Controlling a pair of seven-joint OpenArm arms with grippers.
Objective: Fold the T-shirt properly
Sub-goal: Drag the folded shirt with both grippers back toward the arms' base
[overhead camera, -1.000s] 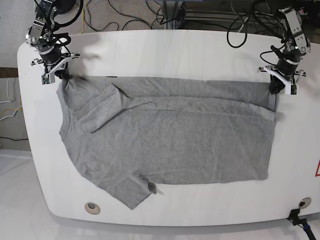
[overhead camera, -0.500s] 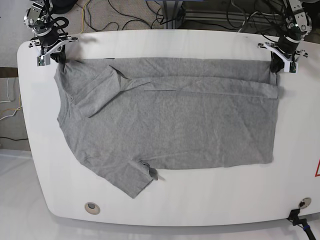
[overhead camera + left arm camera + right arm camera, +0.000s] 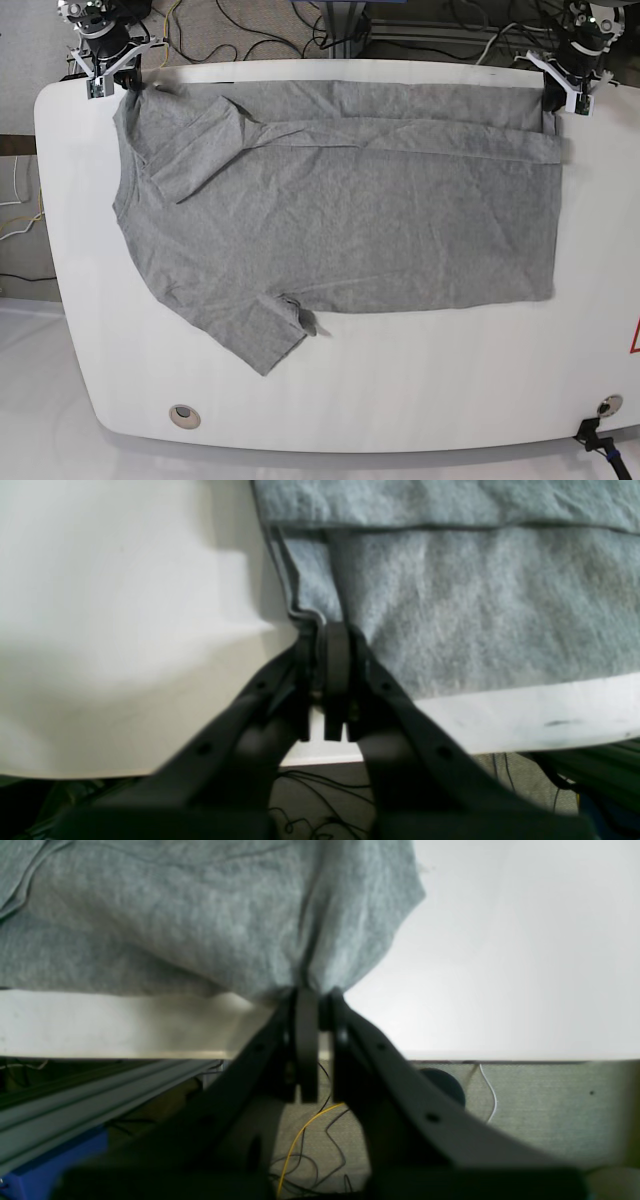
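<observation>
T-shirt (image 3: 340,215) dragged to white table (image 3: 330,400) far edge.

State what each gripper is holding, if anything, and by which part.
Both hold the T-shirt: left gripper pinches a far hem corner; right gripper pinches the far shoulder corner.

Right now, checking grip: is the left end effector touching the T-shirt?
Touching. Left wrist view shows the left end effector pinching the T-shirt hem.

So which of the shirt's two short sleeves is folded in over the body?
The far sleeve of the heather-grey cotton T-shirt; the near one sticks out flat on the white table.
</observation>
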